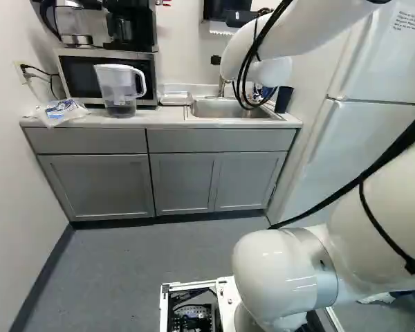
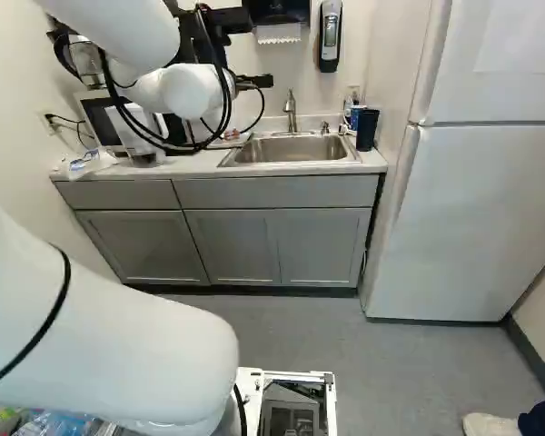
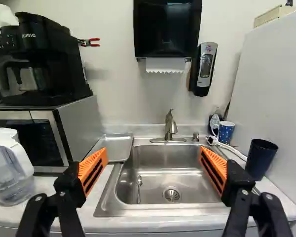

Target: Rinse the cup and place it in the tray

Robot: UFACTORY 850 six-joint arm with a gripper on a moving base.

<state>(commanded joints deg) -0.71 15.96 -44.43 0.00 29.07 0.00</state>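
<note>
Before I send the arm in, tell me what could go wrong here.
The open gripper could snag the white cord beside the dark cup and the spotted cup. On the way to the tray, a held cup might bump the faucet behind the sink. Lowered too far while rinsing, it could strike the spoon lying in the sink.

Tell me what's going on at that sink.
Nothing is being handled right now. The gripper faces the sink, open and holding nothing. A dark blue cup and a dotted cup stand beside the sink; the tray lies across it from them. No cup is in the tray.
</note>
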